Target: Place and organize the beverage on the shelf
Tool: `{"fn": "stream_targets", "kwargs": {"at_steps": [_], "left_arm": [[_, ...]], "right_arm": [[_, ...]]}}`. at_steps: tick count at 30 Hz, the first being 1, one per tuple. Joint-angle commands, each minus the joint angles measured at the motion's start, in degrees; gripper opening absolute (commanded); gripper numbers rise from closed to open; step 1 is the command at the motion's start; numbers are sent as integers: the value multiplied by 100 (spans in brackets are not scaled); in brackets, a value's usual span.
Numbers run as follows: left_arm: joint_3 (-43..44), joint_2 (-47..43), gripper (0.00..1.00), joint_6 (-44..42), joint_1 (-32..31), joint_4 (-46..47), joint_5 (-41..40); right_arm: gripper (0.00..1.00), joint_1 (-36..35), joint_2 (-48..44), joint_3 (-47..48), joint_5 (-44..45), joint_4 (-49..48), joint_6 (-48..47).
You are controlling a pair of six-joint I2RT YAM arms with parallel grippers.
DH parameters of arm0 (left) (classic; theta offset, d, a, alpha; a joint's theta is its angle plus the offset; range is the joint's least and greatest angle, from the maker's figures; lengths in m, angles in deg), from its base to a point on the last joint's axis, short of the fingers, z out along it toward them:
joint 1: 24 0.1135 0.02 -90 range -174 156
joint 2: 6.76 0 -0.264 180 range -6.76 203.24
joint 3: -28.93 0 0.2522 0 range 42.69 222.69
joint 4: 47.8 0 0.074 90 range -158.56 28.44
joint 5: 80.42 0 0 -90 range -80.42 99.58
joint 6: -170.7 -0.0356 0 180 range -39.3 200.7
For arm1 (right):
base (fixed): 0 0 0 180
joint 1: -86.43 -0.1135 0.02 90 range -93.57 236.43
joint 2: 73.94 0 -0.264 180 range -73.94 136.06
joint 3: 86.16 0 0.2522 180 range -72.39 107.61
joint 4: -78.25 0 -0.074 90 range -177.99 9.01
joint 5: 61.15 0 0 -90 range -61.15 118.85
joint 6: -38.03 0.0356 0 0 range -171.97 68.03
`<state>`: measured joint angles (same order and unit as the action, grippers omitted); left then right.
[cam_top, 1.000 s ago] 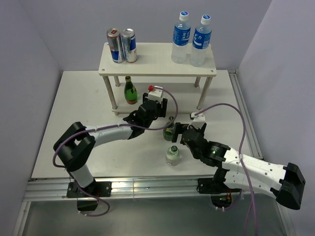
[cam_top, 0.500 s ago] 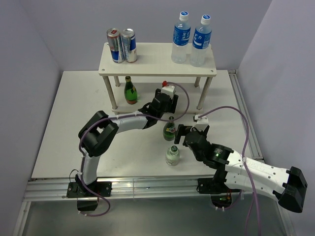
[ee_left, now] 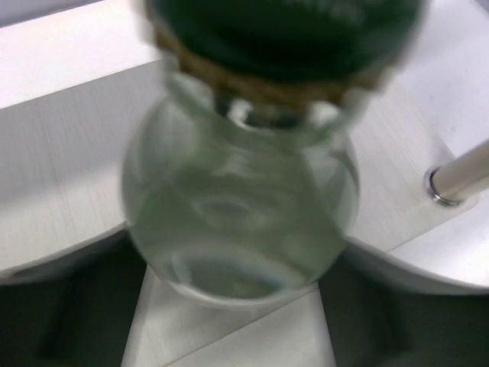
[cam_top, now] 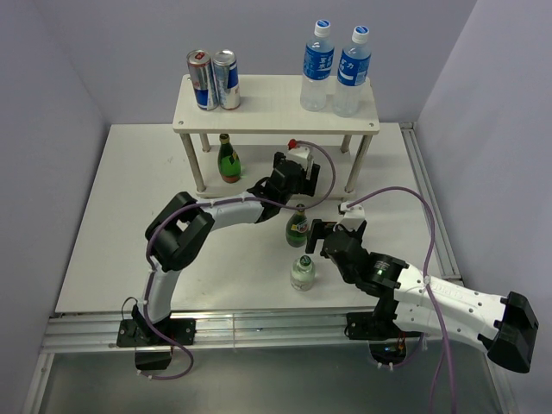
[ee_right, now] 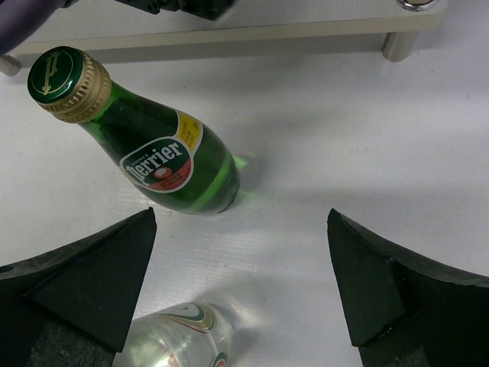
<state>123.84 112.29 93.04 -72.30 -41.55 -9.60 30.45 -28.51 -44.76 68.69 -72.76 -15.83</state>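
Nearest to us, a clear bottle (cam_top: 302,272) stands on the table (cam_top: 129,216), just beside the right gripper (cam_top: 317,235), whose jaws gape wide and grip nothing. Just past those fingers a green Perrier bottle (cam_top: 297,228) stands upright on the table, close in front of the shelf (cam_top: 267,108). The left gripper (cam_top: 291,194) hangs right behind and above that bottle. Its own camera is blurred and filled by a bottle with a dark green top, with the fingers (ee_left: 61,306) dark at either lower corner, so we cannot tell whether they clamp or stand apart. On the shelf's lower board stands a dark green bottle (cam_top: 228,159). On the top board are two cans (cam_top: 214,79) at the left and two water bottles (cam_top: 336,69) at the right.
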Motion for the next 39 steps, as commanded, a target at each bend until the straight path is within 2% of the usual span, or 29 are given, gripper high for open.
{"fn": "stream_targets", "kwargs": {"at_steps": [1, 4, 13, 24, 30, 33, 39], "left_arm": [[279, -206, 93, -12, -13, 697, -16], [192, -285, 99, -30, -13, 706, -86], [-336, -812, 99, -65, -13, 785, -261], [-1575, -1972, 99, 40, -92, 908, -507], [-2567, -3026, 99, 155, -154, 795, -683], [-3243, -3650, 99, 339, -207, 583, -666], [-4896, -4688, 99, 849, -540, 758, -535]], "right_arm": [[100, 0, 27, -39, 147, -213, 25], [100, 0, 36, -39, 156, -213, 25], [100, 0, 45, -57, 174, -230, 42], [100, 0, 36, -66, 183, -230, 51], [100, -9, 63, -66, 200, -239, 60], [100, 0, 71, -74, 226, -239, 68], [100, -9, 27, -92, 279, -239, 112]]}}
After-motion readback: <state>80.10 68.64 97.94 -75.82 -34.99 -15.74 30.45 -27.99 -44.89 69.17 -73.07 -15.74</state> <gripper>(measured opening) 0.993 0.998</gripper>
